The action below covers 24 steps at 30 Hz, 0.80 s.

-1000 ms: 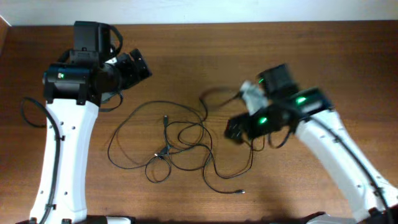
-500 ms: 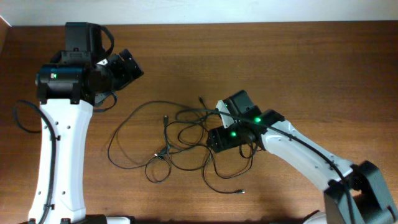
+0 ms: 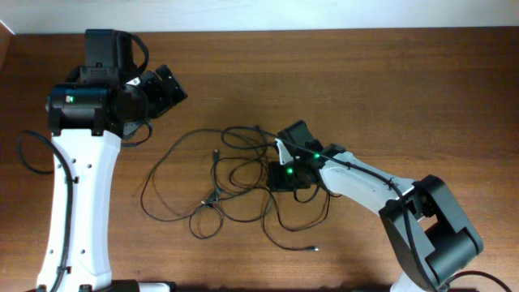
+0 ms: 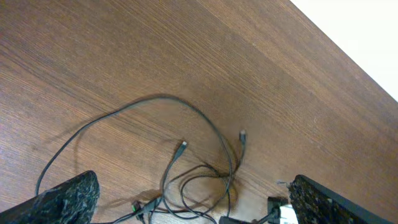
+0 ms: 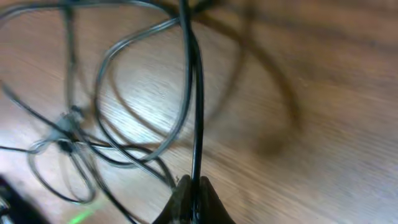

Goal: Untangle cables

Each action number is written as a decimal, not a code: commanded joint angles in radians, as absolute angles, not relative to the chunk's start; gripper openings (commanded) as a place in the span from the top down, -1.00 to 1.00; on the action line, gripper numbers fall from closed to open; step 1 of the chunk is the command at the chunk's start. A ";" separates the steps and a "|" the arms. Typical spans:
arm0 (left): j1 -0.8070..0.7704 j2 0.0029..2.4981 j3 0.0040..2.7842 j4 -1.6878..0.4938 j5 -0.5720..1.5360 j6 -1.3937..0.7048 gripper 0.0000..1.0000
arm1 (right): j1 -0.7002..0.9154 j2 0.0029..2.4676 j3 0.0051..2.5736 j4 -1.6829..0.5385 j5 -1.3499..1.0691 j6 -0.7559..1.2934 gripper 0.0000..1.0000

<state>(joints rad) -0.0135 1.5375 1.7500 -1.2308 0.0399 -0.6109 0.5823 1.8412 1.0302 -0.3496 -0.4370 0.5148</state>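
The cables (image 3: 235,182) lie in a loose tangle of thin black loops on the middle of the brown wooden worktop (image 3: 381,73), between the two arms. One wide loop swings out on the left of the heap. A free end with a small plug (image 3: 315,250) trails off at the lower right of the overhead view, and a second plug end (image 3: 216,153) lies inside the loops. The right hand (image 3: 277,169) sits low at the right edge of the tangle with its jaws pressed together, pinching one strand. In the blurred right wrist view that cord (image 5: 196,93) runs straight up from between the meeting fingertips (image 5: 200,194), crossing over other loops that rest on the wood. The left hand (image 3: 166,85) is held at the far left of the worktop, well apart from the heap, spread wide and holding nothing. In the left wrist view its two dark fingers (image 4: 68,198) stand at the bottom corners, and the cables lie on the wood between them, with two small plug tips (image 4: 182,146) showing near the knot.
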 commanded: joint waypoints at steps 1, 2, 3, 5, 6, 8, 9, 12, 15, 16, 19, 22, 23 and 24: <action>-0.010 1.539 1.751 -1.232 0.021 -0.621 -0.98 | 0.536 1.839 1.050 -0.290 -0.593 0.456 0.92; -0.010 1.539 1.751 -1.232 0.014 -0.621 -0.98 | 0.510 1.825 1.077 -0.305 -0.627 0.418 0.92; -0.010 1.539 1.751 -1.232 0.006 -0.621 -0.98 | 0.488 1.803 1.106 -0.339 -0.628 0.391 0.92; -0.010 1.539 1.751 -1.232 0.004 -0.621 -0.98 | 0.453 1.739 1.184 -0.443 -0.622 0.318 0.92; -0.010 1.539 1.751 -1.232 0.007 -0.621 -0.98 | 0.442 1.705 1.225 -0.490 -0.616 0.287 0.92; -0.012 1.539 1.751 -1.236 0.061 -0.620 -0.98 | 0.426 1.606 1.341 -0.572 -0.618 0.243 0.92; -0.015 1.539 1.747 -1.235 0.136 -0.605 -0.98 | 0.425 1.562 1.395 -0.595 -0.620 0.243 0.92; -0.054 1.539 1.724 -1.225 0.178 -0.508 -0.98 | 0.425 1.488 1.506 -0.663 -0.616 0.239 0.92; -0.113 1.539 1.648 -1.167 0.221 -0.495 -0.98 | 0.425 1.446 1.580 -0.680 -0.618 0.240 0.92; -0.131 1.539 1.625 -1.139 0.257 -0.495 -0.98 | 0.425 1.443 1.591 -0.693 -0.617 0.239 0.92; -0.178 1.540 1.559 -1.042 0.320 -0.496 -0.98 | 0.425 1.443 1.594 -0.731 -0.617 0.239 0.92; -0.229 1.551 1.480 -0.941 0.319 -0.496 -0.98 | 0.425 1.437 1.607 -0.741 -0.617 0.239 0.92; -0.247 1.557 1.451 -0.907 0.319 -0.498 -0.98 | 0.425 1.436 1.621 -0.741 -0.617 0.237 0.92; -0.262 1.568 1.425 -0.876 0.319 -0.504 -0.98 | 0.425 1.436 1.645 -0.745 -0.617 0.221 0.92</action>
<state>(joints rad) -0.2211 1.5398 1.4967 -0.9325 0.2905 -0.5156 0.4225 1.4391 1.5829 -0.7437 -0.6079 0.2527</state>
